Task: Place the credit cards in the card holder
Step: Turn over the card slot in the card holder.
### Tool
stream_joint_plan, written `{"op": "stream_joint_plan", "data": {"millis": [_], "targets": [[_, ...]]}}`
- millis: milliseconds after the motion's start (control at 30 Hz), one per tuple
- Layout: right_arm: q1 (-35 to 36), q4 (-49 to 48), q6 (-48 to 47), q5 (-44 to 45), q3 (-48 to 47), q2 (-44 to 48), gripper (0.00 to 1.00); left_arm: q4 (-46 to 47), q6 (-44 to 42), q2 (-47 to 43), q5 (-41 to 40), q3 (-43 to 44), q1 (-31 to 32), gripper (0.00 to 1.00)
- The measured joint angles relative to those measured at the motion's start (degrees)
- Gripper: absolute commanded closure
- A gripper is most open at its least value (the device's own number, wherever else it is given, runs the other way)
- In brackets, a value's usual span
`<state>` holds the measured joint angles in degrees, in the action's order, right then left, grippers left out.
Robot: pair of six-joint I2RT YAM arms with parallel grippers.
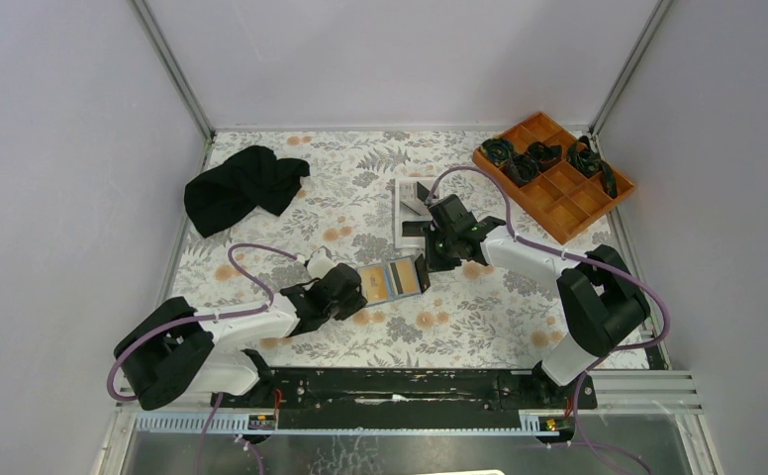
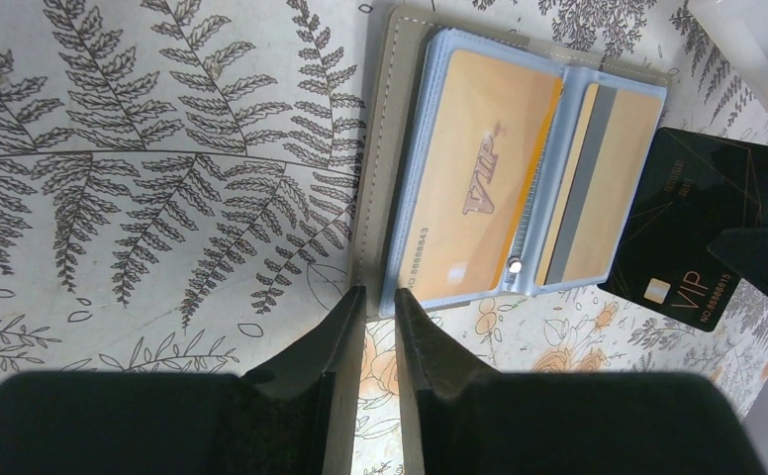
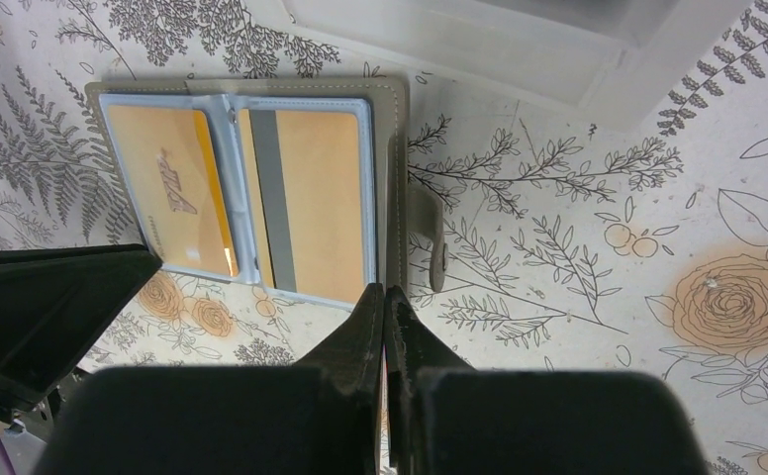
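Observation:
The card holder [image 1: 395, 280] lies open on the table, grey outside [image 2: 372, 198], pale blue slots inside. An orange-gold VIP credit card [image 2: 479, 178] sits in one slot and an orange-gold card with a grey stripe [image 2: 598, 188] in the other; both also show in the right wrist view [image 3: 167, 188] [image 3: 316, 198]. My right gripper [image 3: 384, 290] is shut on a black VIP card [image 2: 702, 223], held at the holder's right edge. My left gripper [image 2: 378, 294] is open by a narrow gap, its tips at the holder's near left corner.
A white walled tray [image 1: 410, 203] stands just behind the holder. An orange compartment tray [image 1: 555, 176] with black items sits at the back right. A black cloth [image 1: 241, 186] lies at the back left. Walls enclose the table.

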<state>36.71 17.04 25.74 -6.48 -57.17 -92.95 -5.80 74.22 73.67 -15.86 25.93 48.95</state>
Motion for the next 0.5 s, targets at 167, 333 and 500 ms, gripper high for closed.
{"op": "stream_joint_plan", "data": {"millis": [167,333,500], "targets": [[0.0,0.5,0.0,0.0,-0.2,0.0,1.0,0.1,0.0,0.0,0.0,-0.1,0.0,0.76],[0.0,0.6,0.0,0.0,-0.5,0.0,1.0,0.1,0.0,0.0,0.0,-0.1,0.0,0.76],[0.0,0.5,0.0,0.0,-1.3,0.0,1.0,0.2,0.0,-0.1,0.0,-0.2,0.0,0.76]]}}
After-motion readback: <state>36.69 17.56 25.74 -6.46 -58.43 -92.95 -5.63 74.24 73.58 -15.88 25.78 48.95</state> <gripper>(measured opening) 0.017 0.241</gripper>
